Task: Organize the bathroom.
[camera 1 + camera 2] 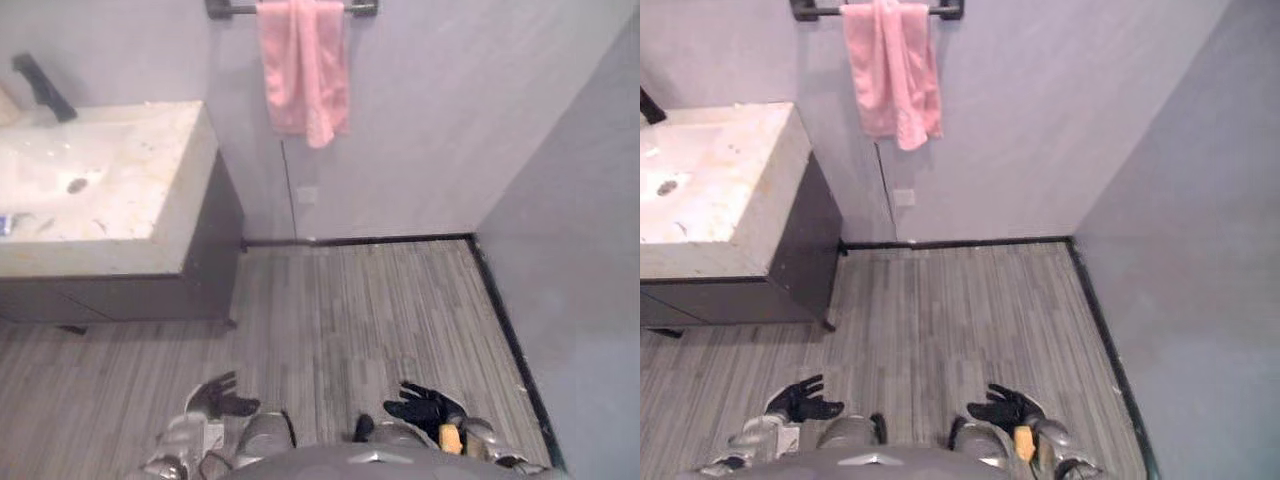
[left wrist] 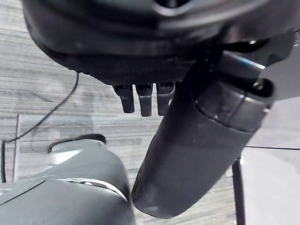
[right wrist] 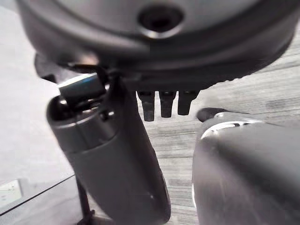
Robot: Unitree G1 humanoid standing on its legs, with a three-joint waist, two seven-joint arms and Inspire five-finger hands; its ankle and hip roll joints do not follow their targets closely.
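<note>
Hanging from the rail [image 1: 292, 8], the pink towel [image 1: 303, 70] is the one thing here that looks ready to be tidied. It drapes down the wall just right of the sink [image 1: 95, 190], bunched unevenly, one fold lower than the other. Both hands are low and well apart from it: the left hand [image 1: 225, 397] and right hand [image 1: 425, 404] have relaxed, spread fingers and hold nothing. The towel should be light, soft and limp, so it will sag and slip if pinched at a corner. I judge the best hold is high up, near the rail, gathering both layers.
</note>
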